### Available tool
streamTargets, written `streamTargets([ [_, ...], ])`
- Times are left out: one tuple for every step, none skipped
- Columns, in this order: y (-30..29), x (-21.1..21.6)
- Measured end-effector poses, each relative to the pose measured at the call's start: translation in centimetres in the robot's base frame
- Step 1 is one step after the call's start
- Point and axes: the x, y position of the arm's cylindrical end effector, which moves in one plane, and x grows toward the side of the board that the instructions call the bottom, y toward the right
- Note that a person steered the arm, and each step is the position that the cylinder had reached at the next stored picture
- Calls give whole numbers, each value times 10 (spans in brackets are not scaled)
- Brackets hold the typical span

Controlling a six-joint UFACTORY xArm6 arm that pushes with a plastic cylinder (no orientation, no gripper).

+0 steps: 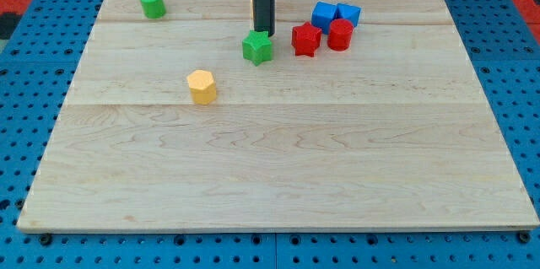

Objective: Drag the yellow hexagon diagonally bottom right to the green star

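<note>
The yellow hexagon point(202, 86) lies left of the board's middle. The green star point(258, 47) lies up and to its right, near the top centre. My tip point(263, 32) comes down from the view's top and stands just behind the green star's upper edge, touching or almost touching it. It is well away from the yellow hexagon, up and to the right of it.
A green cylinder point(152, 3) stands at the top left. A red star point(306, 40), a red cylinder point(340, 34) and two blue blocks point(324, 16) point(347, 13) cluster right of the green star. The wooden board point(278, 168) sits on a blue pegboard.
</note>
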Motion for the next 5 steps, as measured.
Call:
streamTargets([
  [18,-4],
  [45,-6],
  [-20,1],
  [-125,6],
  [-153,76],
])
